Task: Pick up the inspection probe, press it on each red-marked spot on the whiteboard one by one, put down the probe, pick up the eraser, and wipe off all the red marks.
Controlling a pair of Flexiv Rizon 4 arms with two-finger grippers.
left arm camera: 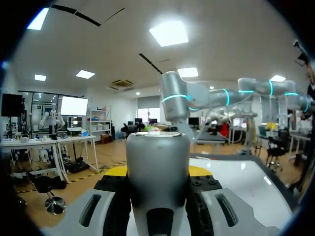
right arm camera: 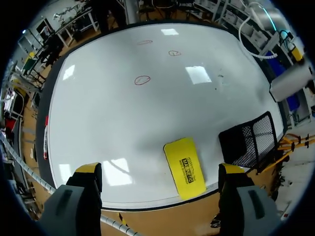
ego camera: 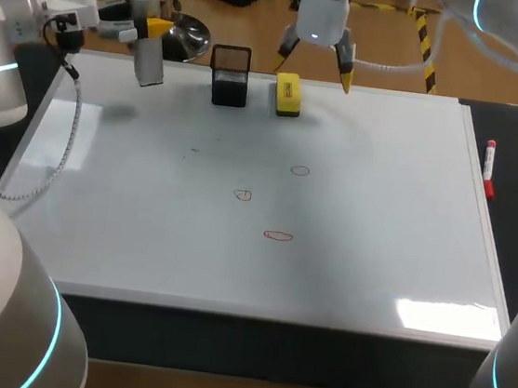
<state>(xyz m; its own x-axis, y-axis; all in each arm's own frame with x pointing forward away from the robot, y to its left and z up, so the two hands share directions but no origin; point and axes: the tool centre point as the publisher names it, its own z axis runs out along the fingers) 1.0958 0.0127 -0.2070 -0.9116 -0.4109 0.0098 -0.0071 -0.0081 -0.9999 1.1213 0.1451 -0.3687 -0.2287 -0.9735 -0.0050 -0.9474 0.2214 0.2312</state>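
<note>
The probe (ego camera: 150, 50), a grey cylinder, is held off the whiteboard (ego camera: 144, 218) at its far left corner, clamped upright in the left gripper (ego camera: 156, 29). In the left wrist view the probe (left arm camera: 157, 157) is seen pressed from both sides between the fingers of the left gripper (left arm camera: 157, 172).

Over at the far edge, the right gripper (ego camera: 314, 69) is hung above the yellow eraser (ego camera: 288, 95), fingers spread wide and nothing held. In the right wrist view the eraser (right arm camera: 185, 168) is seen lying flat on the board, under the right gripper (right arm camera: 160, 171) and nearer one finger, untouched. A black mesh holder (ego camera: 230, 76) is stood just beside the eraser.

Three red marks (ego camera: 278, 235) are found mid-board, unwiped. A red marker (ego camera: 489, 170) is laid at the board's right edge.
</note>
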